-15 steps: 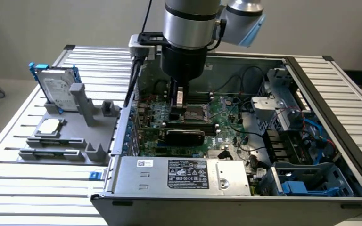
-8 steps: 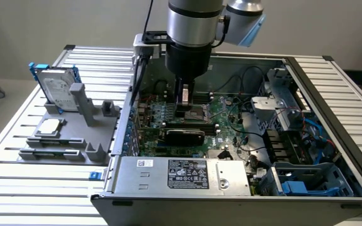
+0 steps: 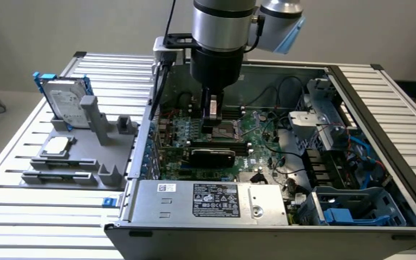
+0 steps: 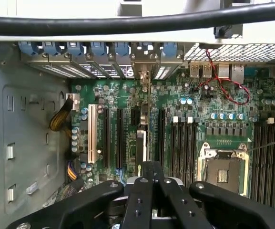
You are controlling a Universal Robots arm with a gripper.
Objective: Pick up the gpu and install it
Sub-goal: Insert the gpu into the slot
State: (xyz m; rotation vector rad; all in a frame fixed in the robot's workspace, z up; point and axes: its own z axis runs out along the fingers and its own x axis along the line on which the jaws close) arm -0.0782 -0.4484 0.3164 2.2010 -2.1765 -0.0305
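The gpu (image 3: 209, 157) is a black-covered card standing on edge on the green motherboard (image 3: 193, 130) inside the open computer case. In the wrist view the gpu (image 4: 143, 136) shows edge-on in an expansion slot, its silver bracket (image 4: 144, 71) against the case's rear wall. My gripper (image 3: 211, 127) hangs from the arm just above and behind the card. In the wrist view the gripper (image 4: 151, 168) has its black fingers (image 4: 139, 191) pressed together over the card's near end, with nothing seen between them. Whether they touch the card I cannot tell.
A grey fixture (image 3: 71, 157) on the exterior view's left holds a silver hard drive in a blue frame (image 3: 67, 100) and a processor chip (image 3: 56, 145). The power supply (image 3: 208, 200) fills the case's front left. The processor socket (image 4: 223, 171) and memory slots (image 4: 182, 143) lie beside the card. A black cable (image 4: 127, 24) crosses overhead.
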